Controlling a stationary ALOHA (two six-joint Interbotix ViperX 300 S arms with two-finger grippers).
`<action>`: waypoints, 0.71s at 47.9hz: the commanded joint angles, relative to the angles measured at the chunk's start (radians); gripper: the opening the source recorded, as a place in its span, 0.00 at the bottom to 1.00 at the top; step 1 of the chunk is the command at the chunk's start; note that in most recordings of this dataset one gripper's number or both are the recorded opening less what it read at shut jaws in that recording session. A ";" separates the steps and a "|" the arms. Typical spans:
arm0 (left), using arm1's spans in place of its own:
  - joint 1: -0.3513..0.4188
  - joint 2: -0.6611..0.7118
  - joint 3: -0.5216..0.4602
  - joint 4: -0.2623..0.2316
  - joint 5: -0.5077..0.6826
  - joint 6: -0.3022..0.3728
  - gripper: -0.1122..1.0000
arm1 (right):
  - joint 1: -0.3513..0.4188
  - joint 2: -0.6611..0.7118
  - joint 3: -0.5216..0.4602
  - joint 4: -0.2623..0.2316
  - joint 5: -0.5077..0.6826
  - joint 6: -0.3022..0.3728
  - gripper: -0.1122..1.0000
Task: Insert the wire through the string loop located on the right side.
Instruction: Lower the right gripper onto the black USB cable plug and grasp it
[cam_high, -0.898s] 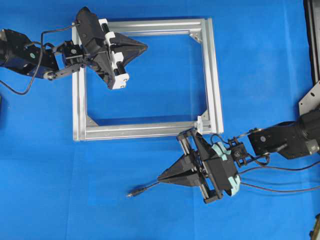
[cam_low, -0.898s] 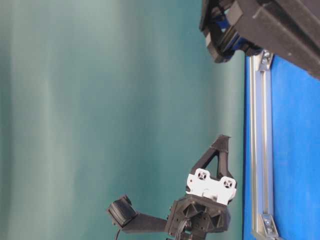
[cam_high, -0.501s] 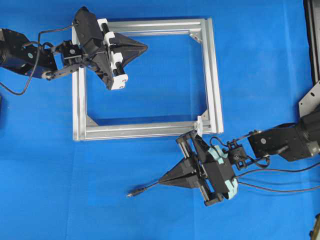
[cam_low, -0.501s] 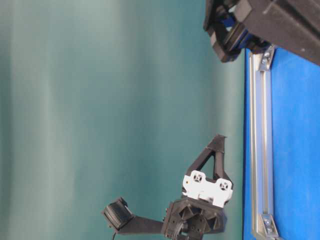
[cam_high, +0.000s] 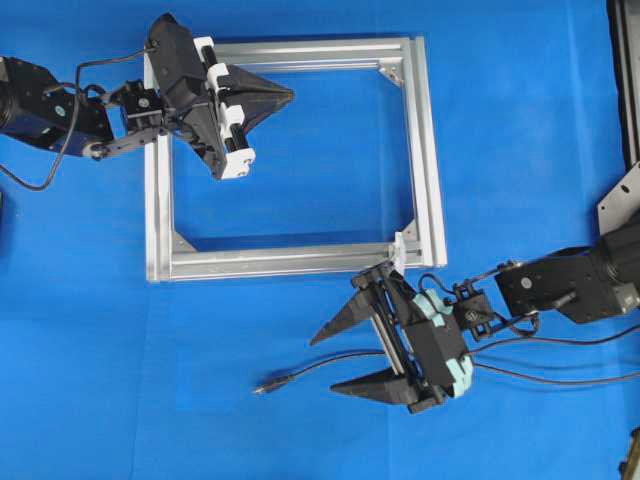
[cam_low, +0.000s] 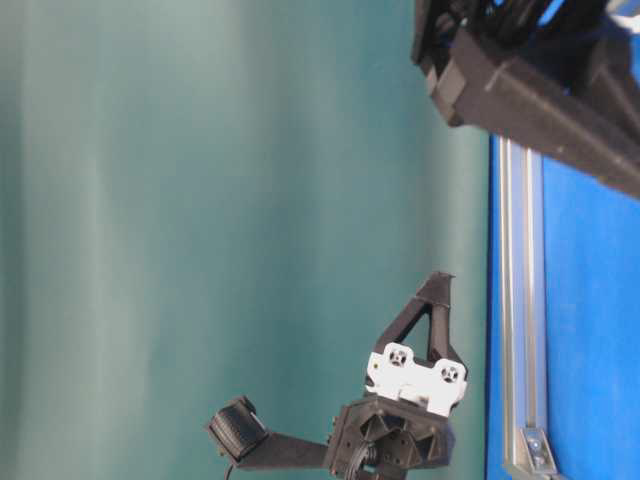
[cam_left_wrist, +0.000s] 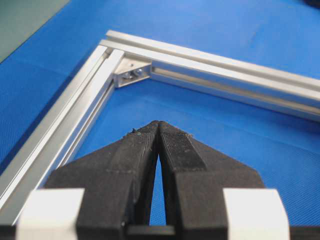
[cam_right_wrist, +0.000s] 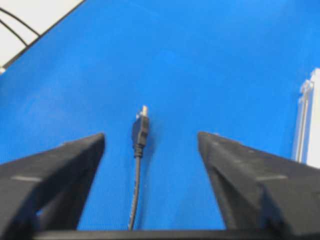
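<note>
The wire (cam_high: 300, 372) lies on the blue mat, its dark plug tip (cam_high: 262, 387) pointing left. My right gripper (cam_high: 323, 365) stands open around it, one finger on each side, not touching. In the right wrist view the plug (cam_right_wrist: 140, 131) lies between the wide-apart fingers of the right gripper (cam_right_wrist: 151, 137), nearer the left one. The white string loop (cam_high: 400, 243) sticks up at the silver frame's (cam_high: 300, 262) near right corner, just above my right wrist. My left gripper (cam_high: 290, 95) hovers shut and empty over the frame's far left part; its tips (cam_left_wrist: 159, 125) are pressed together.
The square aluminium frame has a corner bracket (cam_left_wrist: 131, 74) ahead of my left gripper. Thicker black cables (cam_high: 560, 375) trail right from the right arm. A metal bracket (cam_high: 622, 200) stands at the right edge. In the table-level view the right arm (cam_low: 530, 90) looms close.
My right gripper was shut above the wire and has opened wide; the wire lies loose on the mat between its fingers. The left arm barely moved.
</note>
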 joint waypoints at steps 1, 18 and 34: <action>0.006 -0.029 -0.006 0.003 -0.005 0.003 0.08 | 0.008 -0.017 -0.028 0.006 0.014 0.003 0.88; 0.009 -0.029 -0.006 0.005 0.000 0.005 0.08 | 0.023 0.127 -0.098 0.040 0.035 0.029 0.82; 0.009 -0.029 -0.005 0.005 0.015 0.003 0.08 | 0.023 0.212 -0.129 0.043 -0.005 0.051 0.82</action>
